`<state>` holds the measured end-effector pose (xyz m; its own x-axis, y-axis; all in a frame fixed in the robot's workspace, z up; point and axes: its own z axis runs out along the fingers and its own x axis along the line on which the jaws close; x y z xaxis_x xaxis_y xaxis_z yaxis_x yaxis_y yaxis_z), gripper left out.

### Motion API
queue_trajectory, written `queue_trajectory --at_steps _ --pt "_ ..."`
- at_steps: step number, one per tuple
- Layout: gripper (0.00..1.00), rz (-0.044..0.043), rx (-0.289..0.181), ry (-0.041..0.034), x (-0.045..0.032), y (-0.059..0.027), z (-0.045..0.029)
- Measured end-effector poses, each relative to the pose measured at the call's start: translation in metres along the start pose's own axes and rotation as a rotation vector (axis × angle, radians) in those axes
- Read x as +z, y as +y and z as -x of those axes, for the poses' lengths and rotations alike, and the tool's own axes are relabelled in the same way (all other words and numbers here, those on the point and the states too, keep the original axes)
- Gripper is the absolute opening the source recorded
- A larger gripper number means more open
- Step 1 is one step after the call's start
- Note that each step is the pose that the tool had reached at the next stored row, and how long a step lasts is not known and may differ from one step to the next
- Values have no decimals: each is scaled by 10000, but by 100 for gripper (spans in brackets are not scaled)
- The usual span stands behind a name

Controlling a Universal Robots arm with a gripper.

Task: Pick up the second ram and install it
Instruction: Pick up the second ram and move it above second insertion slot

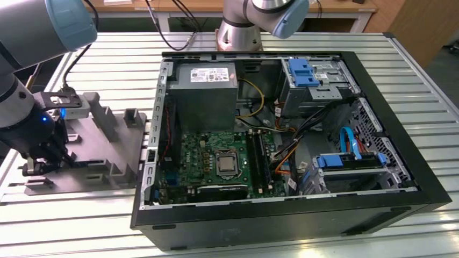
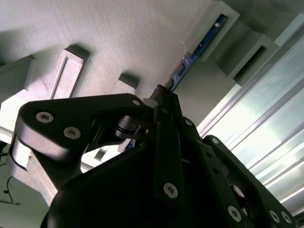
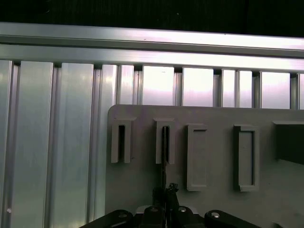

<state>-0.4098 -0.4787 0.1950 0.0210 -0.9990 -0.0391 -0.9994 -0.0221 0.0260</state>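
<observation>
Slatted aluminium table (image 1: 107,54), grey fixture (image 3: 137,185) on it. Step in hand: pick-up. Your gripper (image 3: 165,194) is pinched narrow on the second ram (image 3: 164,152), which stands on edge in a fixture slot just ahead of the fingertips. Judgement: getting it out calls for a pull in line with the slot. You can read no print on the stick.

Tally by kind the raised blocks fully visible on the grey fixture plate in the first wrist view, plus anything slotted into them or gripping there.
Narrow slotted blocks: 2
Wide recessed blocks: 2
second ram, standing in one narrow slot: 1
end effector, at the ram's near end: 1
Total: 6
</observation>
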Motion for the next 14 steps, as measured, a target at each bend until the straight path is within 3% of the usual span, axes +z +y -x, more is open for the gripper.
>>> queue_trajectory --at_steps 14 --pt "14 -2 0 -2 -22 1 1"
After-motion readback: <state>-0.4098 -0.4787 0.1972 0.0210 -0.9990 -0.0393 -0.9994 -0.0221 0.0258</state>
